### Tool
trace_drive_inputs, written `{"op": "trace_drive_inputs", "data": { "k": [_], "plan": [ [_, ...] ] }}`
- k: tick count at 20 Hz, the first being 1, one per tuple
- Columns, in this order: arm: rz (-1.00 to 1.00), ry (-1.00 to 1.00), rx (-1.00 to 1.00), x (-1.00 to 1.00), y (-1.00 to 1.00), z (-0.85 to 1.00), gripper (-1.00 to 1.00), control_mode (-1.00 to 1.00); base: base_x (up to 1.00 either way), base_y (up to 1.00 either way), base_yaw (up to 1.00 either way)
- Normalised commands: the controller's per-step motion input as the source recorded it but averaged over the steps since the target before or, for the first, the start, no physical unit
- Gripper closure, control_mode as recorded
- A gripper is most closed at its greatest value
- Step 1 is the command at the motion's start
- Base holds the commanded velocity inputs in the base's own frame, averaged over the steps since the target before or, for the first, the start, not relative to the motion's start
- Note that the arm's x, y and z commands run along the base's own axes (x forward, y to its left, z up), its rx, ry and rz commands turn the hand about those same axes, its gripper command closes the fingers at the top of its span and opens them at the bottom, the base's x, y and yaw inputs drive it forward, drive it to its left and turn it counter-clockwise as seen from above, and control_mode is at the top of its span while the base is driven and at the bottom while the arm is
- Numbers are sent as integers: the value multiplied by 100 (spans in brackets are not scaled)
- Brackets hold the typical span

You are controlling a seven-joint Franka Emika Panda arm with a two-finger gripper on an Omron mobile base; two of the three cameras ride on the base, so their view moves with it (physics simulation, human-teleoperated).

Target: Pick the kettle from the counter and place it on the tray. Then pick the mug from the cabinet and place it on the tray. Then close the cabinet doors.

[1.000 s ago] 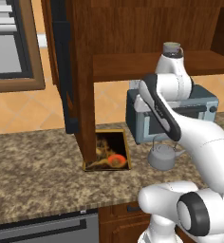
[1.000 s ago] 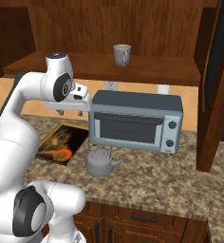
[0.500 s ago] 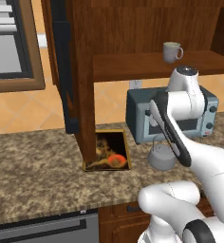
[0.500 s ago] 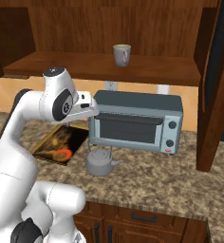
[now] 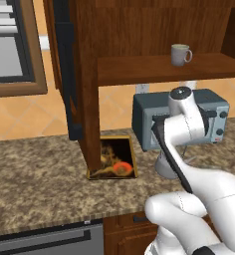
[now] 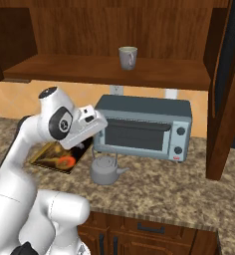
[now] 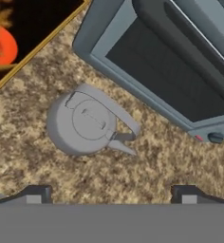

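One mug stands inside the cabinet.

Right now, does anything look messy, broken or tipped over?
Nothing stands out. The kettle stands upright on the counter, the mug sits upright on the cabinet shelf, and nothing is spilled.

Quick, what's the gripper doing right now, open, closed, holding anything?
Gripper: open and empty, fingertips wide apart above the kettle on the counter.
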Motion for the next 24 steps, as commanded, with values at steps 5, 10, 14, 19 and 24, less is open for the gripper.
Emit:
{"op": "trace_drive_inputs", "data": {
  "k": [5,10,14,19,24],
  "plan": [
    [8,10,-7,12,-13,-20,-100,-100,0,0,0],
    [1,14,-1,11,-1,-28,-100,-100,0,0,0],
    [0,1,-10,11,0,-35,-100,-100,0,0,0],
    [0,3,-11,29,-3,-24,-100,-100,0,0,0],
    [0,5,-1,32,-10,-14,-100,-100,0,0,0]
  ]
}}
